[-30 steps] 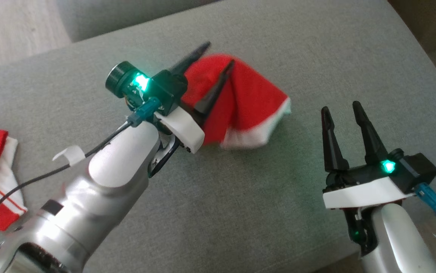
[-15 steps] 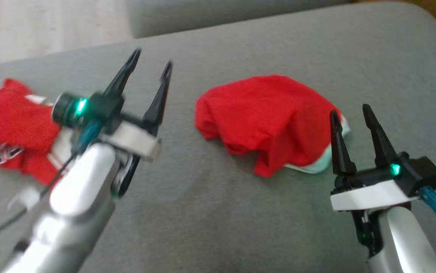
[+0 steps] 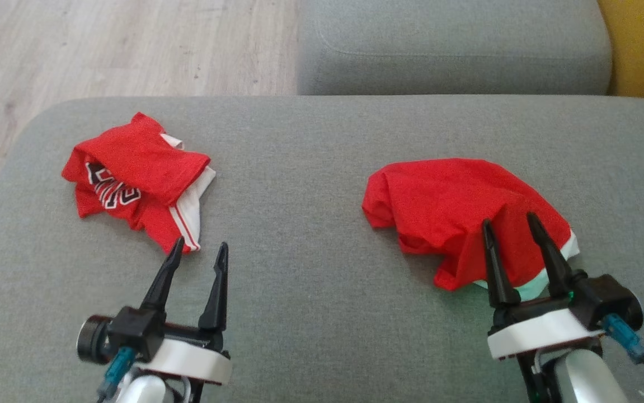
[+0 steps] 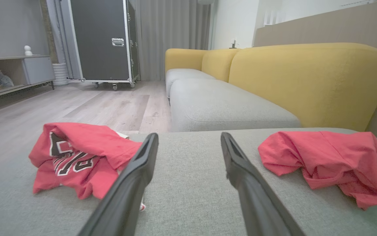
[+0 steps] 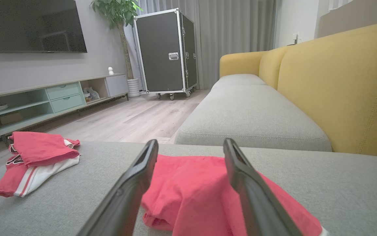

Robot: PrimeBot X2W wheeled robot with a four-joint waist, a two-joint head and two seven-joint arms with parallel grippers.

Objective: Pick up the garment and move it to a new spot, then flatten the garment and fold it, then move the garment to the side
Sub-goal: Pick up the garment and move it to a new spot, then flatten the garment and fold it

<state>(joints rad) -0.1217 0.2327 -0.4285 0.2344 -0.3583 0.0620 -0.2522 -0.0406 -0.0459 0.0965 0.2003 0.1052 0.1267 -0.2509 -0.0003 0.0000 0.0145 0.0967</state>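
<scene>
Red garment (image 3: pixel 456 207) is lying crumpled on gray sofa cushion (image 3: pixel 310 235); right gripper (image 3: pixel 509 219) is hovering at its near edge, left gripper (image 3: pixel 201 244) beside red jersey (image 3: pixel 131 173), both with fingers (image 3: pixel 216 291) spread.

On the near cushion (image 3: pixel 310 168), the garment (image 3: pixel 450 207) lies toward its right side and a second garment (image 3: pixel 131 162) toward its left, well apart. A farther cushion (image 3: pixel 450 50) sits behind it, with floor (image 3: pixel 103 50) behind its left part. Near its front edge, the left gripper (image 3: pixel 201 244) is just before the second garment, and the right gripper (image 3: pixel 509 219) is over the garment's near edge.
</scene>
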